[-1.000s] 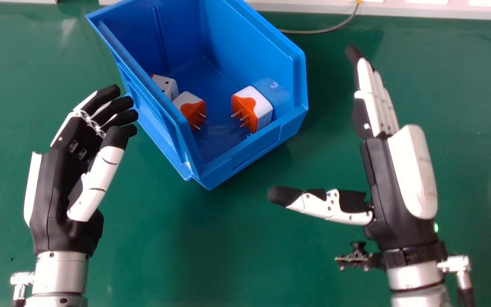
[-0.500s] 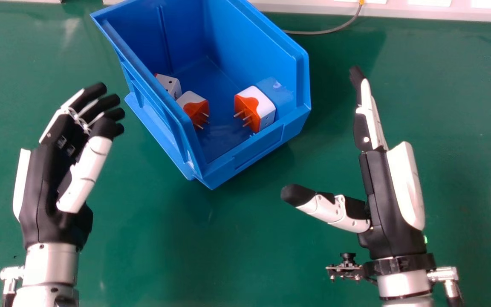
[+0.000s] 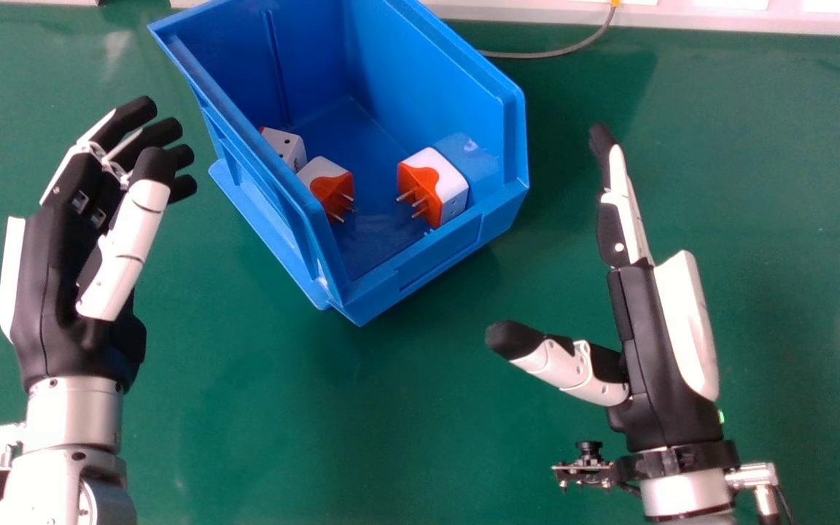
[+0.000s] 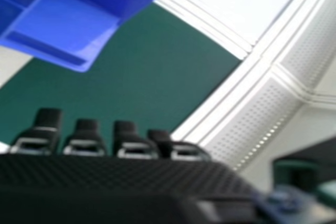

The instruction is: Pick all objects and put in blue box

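In the head view my left hand (image 3: 52,292) was relaxed and my right hand (image 3: 657,357) straight with thumb spread, neither holding anything, and between their fingers sat three white adapters (image 3: 451,175), two showing orange pronged faces, inside the blue box (image 3: 431,259). I judged the placing done, with backing clear next. In the right hand view, the box stood beyond my fingertips

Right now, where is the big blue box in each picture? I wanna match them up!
Head view: the blue box is at the top, a bit left of the middle.
Right hand view: part of it shows, with its wall out beyond the right robot hand.
Shared landmark: the green table.
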